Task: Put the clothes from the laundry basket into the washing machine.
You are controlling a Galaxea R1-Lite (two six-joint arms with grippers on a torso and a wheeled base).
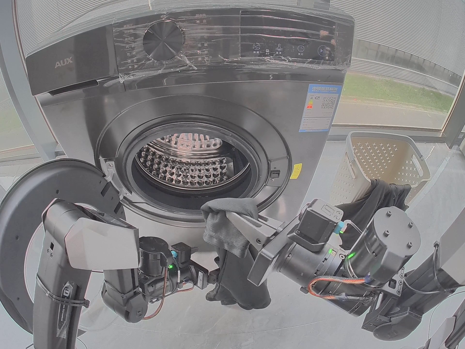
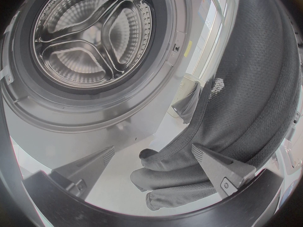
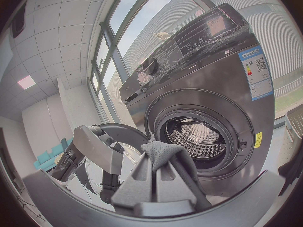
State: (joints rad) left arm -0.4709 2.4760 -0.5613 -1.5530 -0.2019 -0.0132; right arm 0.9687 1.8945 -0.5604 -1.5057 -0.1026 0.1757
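Office-like room: grid ceiling (image 3: 63, 22), tall windows (image 3: 132, 13).

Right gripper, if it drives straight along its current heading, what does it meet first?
Probably the left rim of the washing machine opening, not the drum. The right gripper, shut on the grey garment, aims about there; depth is unclear.

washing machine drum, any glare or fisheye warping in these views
Left wrist view: bright reflections on the drum, door ring bowed by fisheye. Right wrist view: washing machine leans, window frames curve. Head view: wrinkled film on the control panel catches glare.
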